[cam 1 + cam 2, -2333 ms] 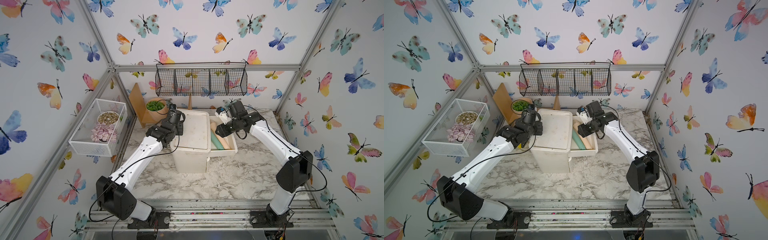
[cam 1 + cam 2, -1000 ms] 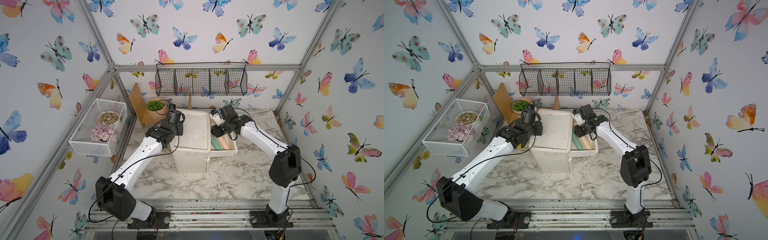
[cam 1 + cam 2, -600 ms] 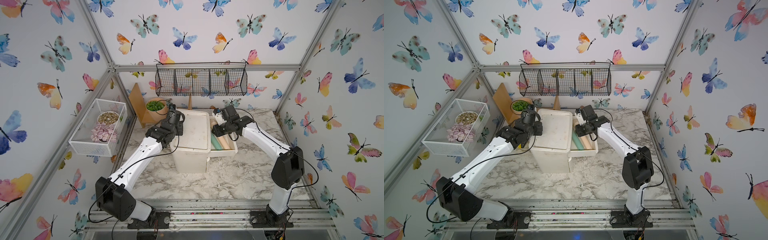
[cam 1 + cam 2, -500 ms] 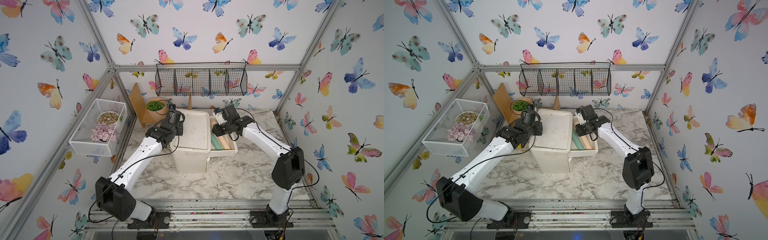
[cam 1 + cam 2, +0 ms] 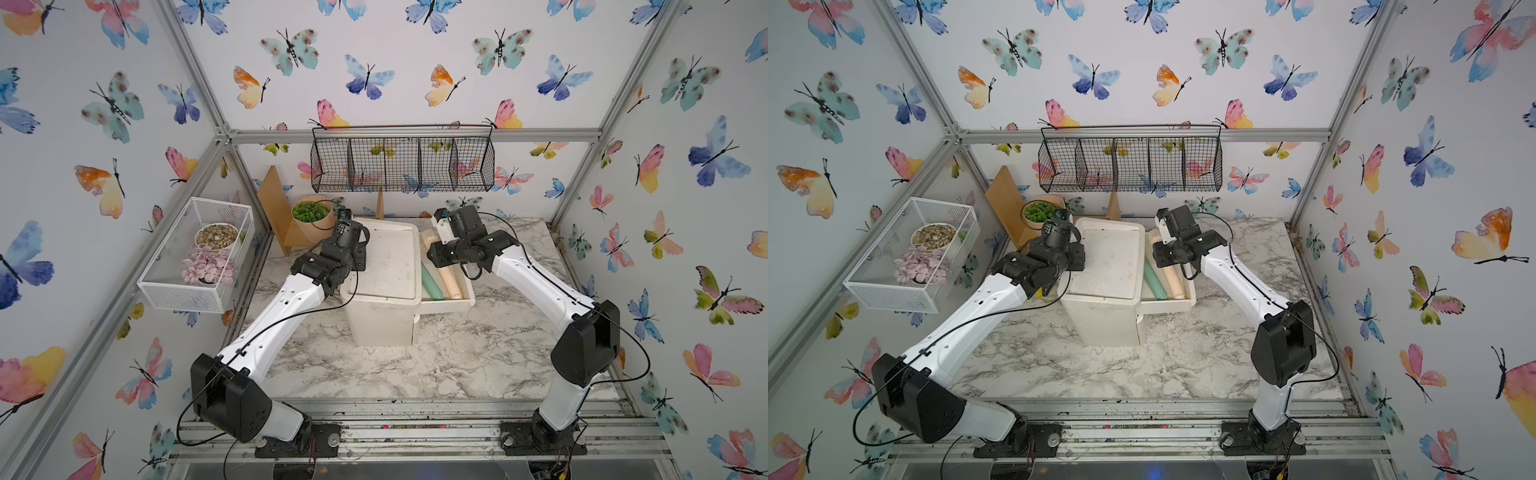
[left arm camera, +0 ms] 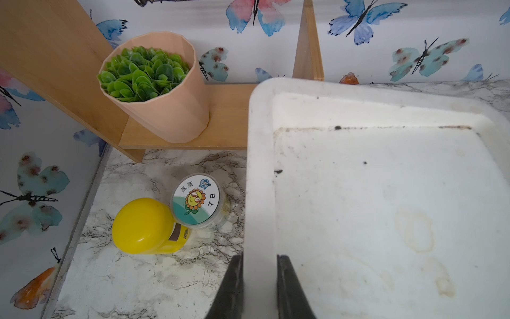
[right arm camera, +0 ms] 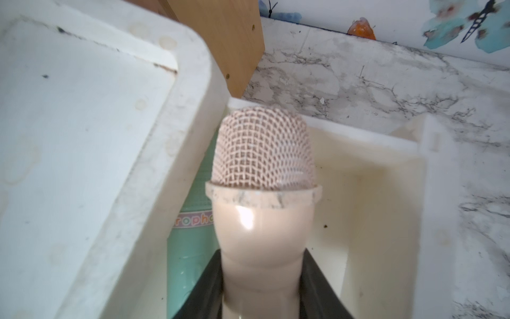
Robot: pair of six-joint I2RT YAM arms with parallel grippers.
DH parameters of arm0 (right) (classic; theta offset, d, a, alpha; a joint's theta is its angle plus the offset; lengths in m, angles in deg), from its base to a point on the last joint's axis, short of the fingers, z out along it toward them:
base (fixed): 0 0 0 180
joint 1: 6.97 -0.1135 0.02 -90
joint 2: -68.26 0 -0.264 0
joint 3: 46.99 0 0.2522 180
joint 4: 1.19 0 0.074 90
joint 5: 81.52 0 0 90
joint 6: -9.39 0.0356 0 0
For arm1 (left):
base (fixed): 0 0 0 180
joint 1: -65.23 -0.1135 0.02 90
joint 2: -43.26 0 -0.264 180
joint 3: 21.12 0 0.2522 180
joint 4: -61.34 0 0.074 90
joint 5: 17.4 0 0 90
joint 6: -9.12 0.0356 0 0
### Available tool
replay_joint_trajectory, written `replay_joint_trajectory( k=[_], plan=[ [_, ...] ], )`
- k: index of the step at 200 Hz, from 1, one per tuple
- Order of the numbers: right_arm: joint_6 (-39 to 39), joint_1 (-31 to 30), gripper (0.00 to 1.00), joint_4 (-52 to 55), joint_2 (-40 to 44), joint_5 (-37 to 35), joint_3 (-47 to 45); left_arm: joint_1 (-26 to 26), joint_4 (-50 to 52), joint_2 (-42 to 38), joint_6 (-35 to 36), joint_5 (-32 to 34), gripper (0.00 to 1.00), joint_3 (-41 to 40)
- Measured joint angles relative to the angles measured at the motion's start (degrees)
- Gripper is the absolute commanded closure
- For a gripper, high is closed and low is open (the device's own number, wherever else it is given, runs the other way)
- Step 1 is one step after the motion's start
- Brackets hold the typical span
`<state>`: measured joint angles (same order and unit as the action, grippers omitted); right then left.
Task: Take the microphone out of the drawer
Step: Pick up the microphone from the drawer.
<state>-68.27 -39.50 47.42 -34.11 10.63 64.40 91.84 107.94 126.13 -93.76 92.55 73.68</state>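
A white drawer unit (image 5: 386, 257) stands mid-table with its drawer (image 5: 446, 306) pulled out to the right. In the drawer lie a beige microphone (image 5: 449, 279) (image 7: 263, 165) with a mesh head and, beside it, a teal microphone (image 5: 430, 284) (image 7: 190, 248). My right gripper (image 7: 262, 256) (image 5: 437, 254) reaches into the drawer and is shut on the beige microphone's neck just behind the head. My left gripper (image 6: 260, 258) (image 5: 356, 253) is shut on the left rim of the unit's top. In both top views the wrists hide the fingers.
A wooden stand (image 6: 226, 121) with a potted green plant (image 6: 154, 88) sits behind the unit. On the table left of the unit lie a yellow container (image 6: 143, 226) and a round lidded tub (image 6: 197, 204). A black wire basket (image 5: 403, 164) hangs on the back wall; a white mesh basket (image 5: 195, 257) hangs on the left wall.
My right arm came left and down into the drawer. Over the last second its elbow has swung back to the right while the gripper stays on the microphone. The left arm has not moved.
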Motion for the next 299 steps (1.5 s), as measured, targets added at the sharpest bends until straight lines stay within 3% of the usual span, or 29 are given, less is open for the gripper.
replay_joint_trajectory(
  k=[133,159,176,240,299],
  plan=[
    [-2.2,0.5,0.76,-7.8,4.1,-7.4,9.2,0.0,0.0,0.0,0.1,0.0,0.91,0.0],
    [-4.5,0.8,0.76,-7.3,5.0,-11.3,9.2,0.0,0.0,0.0,0.1,0.0,1.0,0.0],
    [-6.0,1.5,0.76,-6.9,6.0,-13.7,8.7,0.0,0.0,0.0,0.1,0.0,1.0,0.0],
    [-6.6,10.5,0.76,-7.3,13.0,-15.6,-2.0,0.0,-0.1,-0.1,0.1,0.0,1.0,-0.1],
    [-1.8,21.4,0.77,-11.1,14.4,-3.8,-19.4,0.0,-0.4,-0.3,0.1,0.0,1.0,-0.4]
  ],
)
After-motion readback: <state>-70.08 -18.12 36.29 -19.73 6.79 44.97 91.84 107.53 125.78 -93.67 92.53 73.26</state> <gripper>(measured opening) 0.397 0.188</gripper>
